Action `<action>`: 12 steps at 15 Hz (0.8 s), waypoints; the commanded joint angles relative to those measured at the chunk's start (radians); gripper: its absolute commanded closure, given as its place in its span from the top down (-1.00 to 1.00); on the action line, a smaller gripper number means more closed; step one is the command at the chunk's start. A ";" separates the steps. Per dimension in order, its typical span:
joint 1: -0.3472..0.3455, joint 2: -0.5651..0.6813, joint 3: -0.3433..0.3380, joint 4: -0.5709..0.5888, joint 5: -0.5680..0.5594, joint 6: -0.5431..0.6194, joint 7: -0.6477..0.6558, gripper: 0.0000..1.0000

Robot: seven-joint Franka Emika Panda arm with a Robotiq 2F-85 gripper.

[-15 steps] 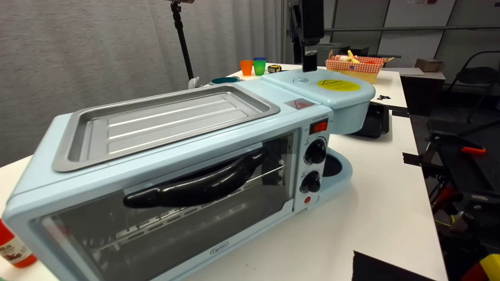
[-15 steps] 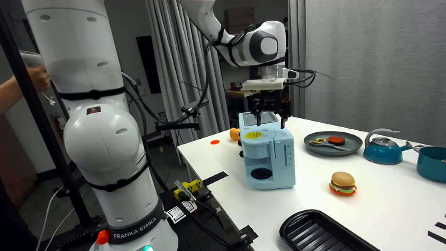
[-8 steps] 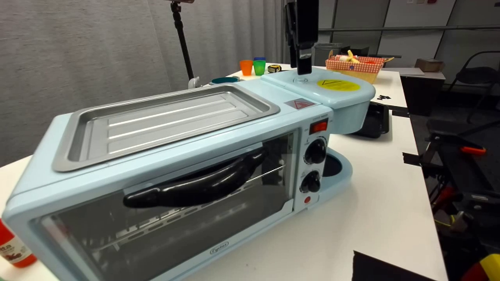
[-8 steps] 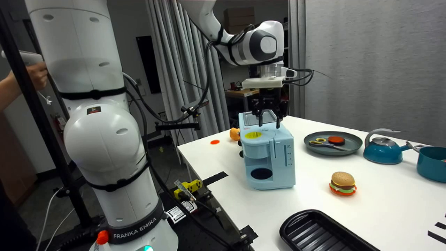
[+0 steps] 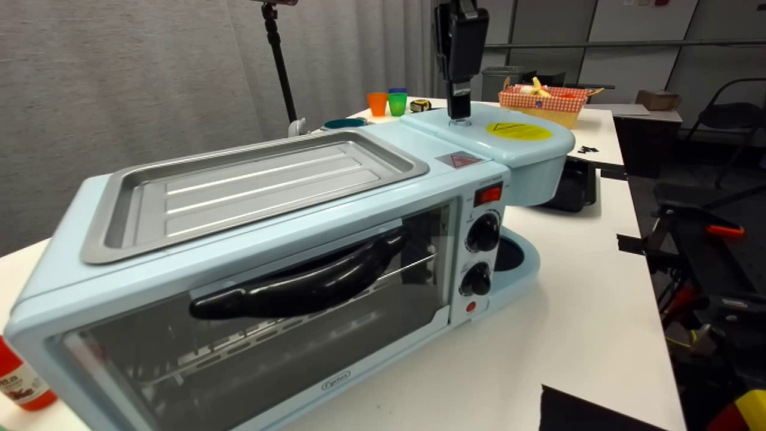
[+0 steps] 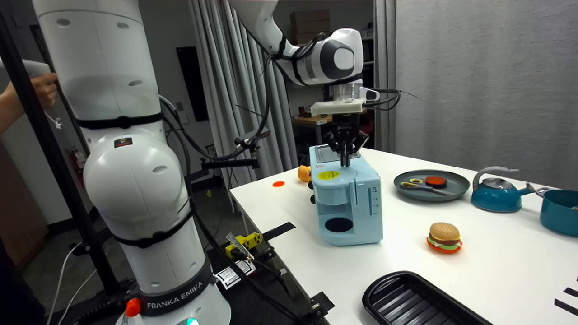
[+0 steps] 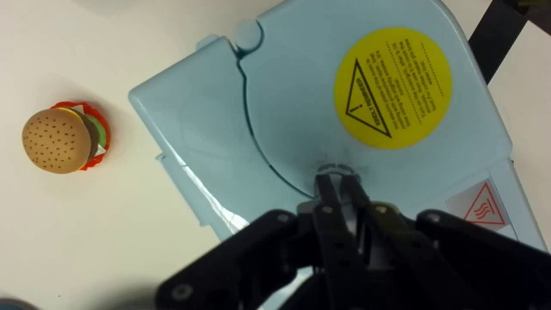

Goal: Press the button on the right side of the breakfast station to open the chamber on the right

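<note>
The fingers (image 7: 327,193) were set nearly together, nothing gripped, and aligned over the button (image 5: 459,123), contact being indeterminate, with the closed chamber (image 5: 532,173), in an exterior view, located to their near right on the breakfast station (image 5: 281,239), and a downward press judged necessary.

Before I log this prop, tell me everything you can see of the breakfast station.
The breakfast station is pale blue and glossy, upright on the white table. Its closed glass door carries a curved black handle; a ribbed, metallic-looking grey tray lies on top. Beside the door are a red switch and two black knobs. The tub-shaped end chamber, lid seemingly shut, bears a yellow warning disc and round button; below it lies a dark plate. The gripper points down at the button; contact can't be judged.
</note>
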 commanded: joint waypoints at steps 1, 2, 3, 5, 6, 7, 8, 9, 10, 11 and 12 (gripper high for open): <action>0.019 0.004 0.008 0.029 -0.029 -0.045 0.028 -1.00; 0.021 0.003 0.010 0.029 -0.029 -0.046 0.029 -1.00; 0.023 0.002 0.012 0.028 -0.030 -0.045 0.028 -1.00; 0.025 -0.001 0.012 0.025 -0.036 -0.044 0.027 -1.00; 0.024 -0.001 0.011 0.024 -0.035 -0.042 0.023 -1.00; 0.024 -0.001 0.010 0.025 -0.041 -0.043 0.023 -1.00; 0.024 -0.001 0.010 0.025 -0.045 -0.044 0.022 -1.00; 0.023 -0.001 0.009 0.026 -0.051 -0.043 0.021 -1.00; 0.022 0.001 0.008 0.027 -0.055 -0.044 0.020 -1.00; 0.021 0.001 0.007 0.028 -0.057 -0.044 0.019 -1.00; 0.020 0.002 0.006 0.028 -0.055 -0.044 0.016 -1.00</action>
